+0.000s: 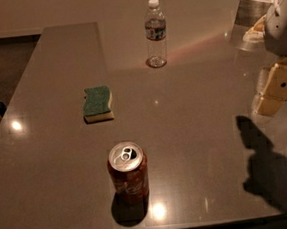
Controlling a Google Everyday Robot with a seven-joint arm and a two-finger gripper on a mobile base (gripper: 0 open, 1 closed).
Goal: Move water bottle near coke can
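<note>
The water bottle [155, 33] stands upright at the far side of the table, clear and ribbed, with a white cap and a dark label band. The coke can [128, 172] stands upright near the front edge, red with a silver top and pull tab. My gripper [274, 89] hangs at the right edge of the view, above the table, well to the right of both the bottle and the can. It touches neither of them.
A green and yellow sponge [98, 104] lies between bottle and can, slightly left. The grey table [195, 132] ends at the front and drops off on the left. A metal container [254, 6] with dark contents stands at the back right.
</note>
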